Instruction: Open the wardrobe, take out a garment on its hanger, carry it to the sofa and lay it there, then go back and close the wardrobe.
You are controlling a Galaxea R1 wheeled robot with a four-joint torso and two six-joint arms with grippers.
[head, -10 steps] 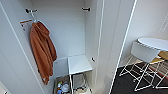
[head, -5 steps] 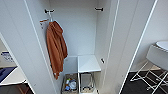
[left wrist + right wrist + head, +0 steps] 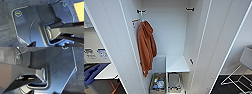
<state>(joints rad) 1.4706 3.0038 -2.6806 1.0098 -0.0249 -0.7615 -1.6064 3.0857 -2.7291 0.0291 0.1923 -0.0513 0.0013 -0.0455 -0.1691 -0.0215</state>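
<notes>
Now wardrobe (image 3: 169, 37) fills head view w/ both doors open, cam shifted since 1 s ago so robot is squaring up; orange hoodie (image 3: 146, 47) hangs inside at left, white tee unseen, jaw state indeterminable.

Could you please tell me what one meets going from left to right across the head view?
Blue upholstered sofa → open white left wardrobe door → orange hooded sweatshirt on its hanger → white inner shelf → open white right wardrobe door → white wire-legged chair.
</notes>
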